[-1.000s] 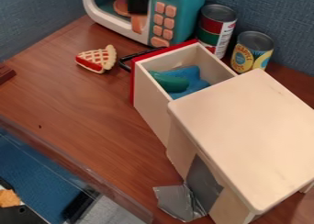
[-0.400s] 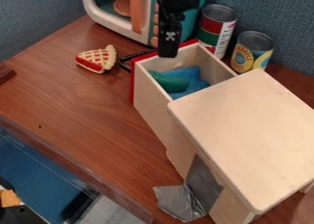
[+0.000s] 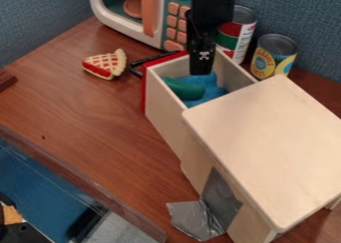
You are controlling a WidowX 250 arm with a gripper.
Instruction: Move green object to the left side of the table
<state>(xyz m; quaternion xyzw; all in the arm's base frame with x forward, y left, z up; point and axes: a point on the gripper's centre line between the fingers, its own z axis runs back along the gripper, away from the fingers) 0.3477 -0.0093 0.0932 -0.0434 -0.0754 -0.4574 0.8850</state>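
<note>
One green object (image 3: 186,90), smooth and curved with rounded ends, lies inside one open drawer (image 3: 165,113) of pale wood with a red front and a black handle. It is near the drawer's left wall, beside one crumpled blue cloth (image 3: 212,92). One black two-finger gripper (image 3: 201,71) hangs above the drawer, near its red front; whether it is open or closed cannot be told.

The drawer juts from one pale wooden cabinet (image 3: 266,137) toward the back edge of the brown wood-grain table (image 3: 93,122). The cabinet's top is a flat, smooth panel with rounded corners; one wrinkled piece of silvery tape (image 3: 193,218) reaches down beside it, toward the table's front edge.

Two cylindrical metal cans stand near the back edge: one red, green and white can (image 3: 238,35), and one yellow and blue can (image 3: 273,55). Near the back left corner stands one teal and white toy microwave (image 3: 120,20), with six small orange buttons in two columns above one longer one. Just in front of it lies one wedge-shaped toy pie slice (image 3: 105,64), with pale lattice crust and red filling.
</note>
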